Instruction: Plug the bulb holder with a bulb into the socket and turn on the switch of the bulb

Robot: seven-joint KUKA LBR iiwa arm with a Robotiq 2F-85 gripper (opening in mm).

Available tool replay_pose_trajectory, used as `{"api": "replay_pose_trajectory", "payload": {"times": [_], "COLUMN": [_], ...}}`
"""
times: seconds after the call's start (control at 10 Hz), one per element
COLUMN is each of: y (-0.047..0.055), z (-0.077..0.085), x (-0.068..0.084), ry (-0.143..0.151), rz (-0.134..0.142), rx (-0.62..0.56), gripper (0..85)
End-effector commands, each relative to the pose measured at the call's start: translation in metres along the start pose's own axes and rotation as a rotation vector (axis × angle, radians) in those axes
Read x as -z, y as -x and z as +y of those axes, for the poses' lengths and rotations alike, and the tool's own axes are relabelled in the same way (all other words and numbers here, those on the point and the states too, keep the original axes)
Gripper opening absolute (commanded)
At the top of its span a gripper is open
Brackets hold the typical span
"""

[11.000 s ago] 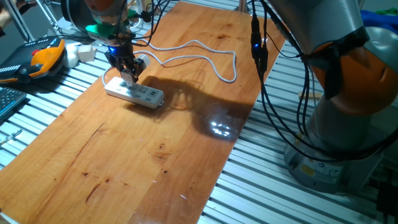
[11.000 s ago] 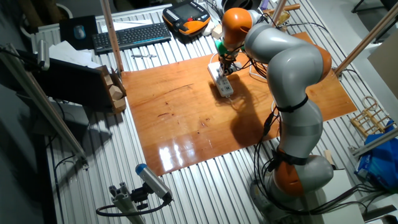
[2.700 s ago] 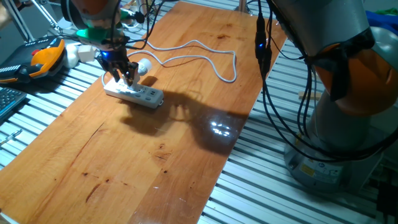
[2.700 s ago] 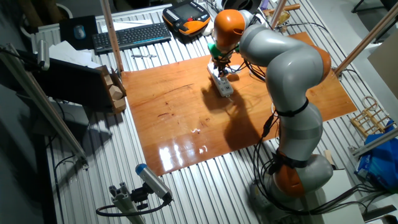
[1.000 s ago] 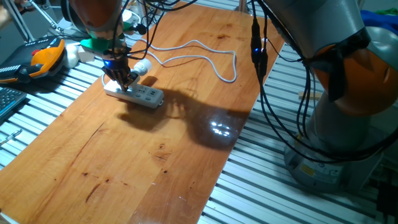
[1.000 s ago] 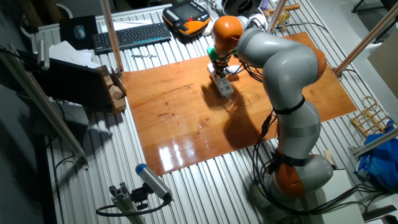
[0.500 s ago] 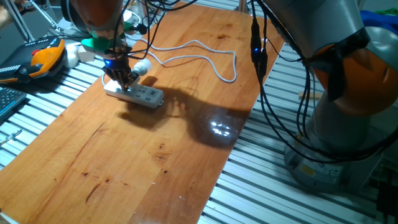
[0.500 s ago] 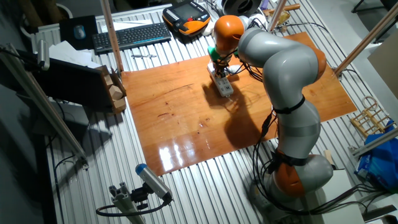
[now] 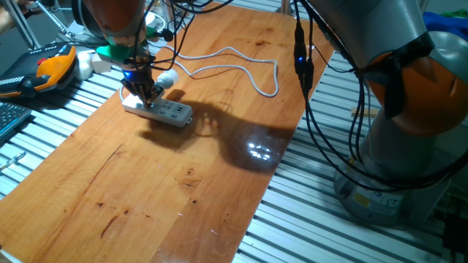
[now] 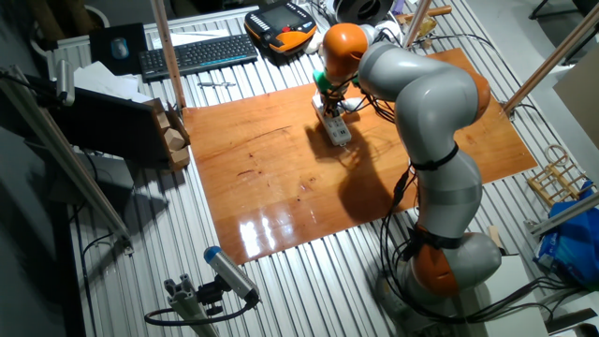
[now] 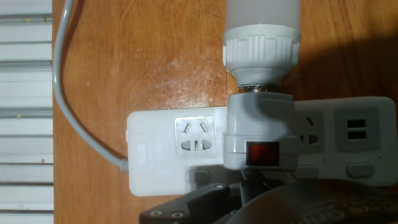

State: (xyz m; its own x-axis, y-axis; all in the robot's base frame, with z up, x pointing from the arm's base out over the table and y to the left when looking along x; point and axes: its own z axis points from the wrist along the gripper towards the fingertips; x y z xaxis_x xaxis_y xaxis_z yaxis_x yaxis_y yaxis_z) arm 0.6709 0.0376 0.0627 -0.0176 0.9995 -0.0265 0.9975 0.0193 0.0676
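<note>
While the bulb holder sits plugged in, you have only the switch left to press.

Nearest your hand camera, the dark end effector [image 11: 249, 199] fills the lower edge, and you cannot tell how its jaws stand. Just beyond it, the bulb holder [image 11: 258, 134] is seated on the socket [image 11: 168, 149], beside a free outlet, with the red switch [image 11: 261, 154] facing you, apparently unlit. Past that, the bulb [image 11: 261, 37] looks dark, though the close view hedges this. Farther off, the white cable [image 9: 241, 69] loops across the tabletop [image 9: 161, 190]. Plugging looks done; switching remains.
</note>
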Motion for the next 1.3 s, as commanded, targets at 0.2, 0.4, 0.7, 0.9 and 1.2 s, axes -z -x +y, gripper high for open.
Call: {"api": "replay_pose_trajectory", "payload": {"times": [0.2,0.4,0.7,0.9,1.2], "y": [0.0,0.0,-0.0001,0.0,0.0], "z": [-0.0001,-0.0004,-0.0012,-0.0012,-0.0012], "x": [-0.0034,-0.0041,-0.0064,-0.0076,-0.0099], "ry": [0.001,0.0,-0.002,-0.002,0.002], "rz": [0.001,0.002,0.01,0.013,0.018], "rx": [-0.002,-0.002,-0.002,-0.004,-0.004], "gripper": [0.0,0.0,0.0,0.0,0.0]}}
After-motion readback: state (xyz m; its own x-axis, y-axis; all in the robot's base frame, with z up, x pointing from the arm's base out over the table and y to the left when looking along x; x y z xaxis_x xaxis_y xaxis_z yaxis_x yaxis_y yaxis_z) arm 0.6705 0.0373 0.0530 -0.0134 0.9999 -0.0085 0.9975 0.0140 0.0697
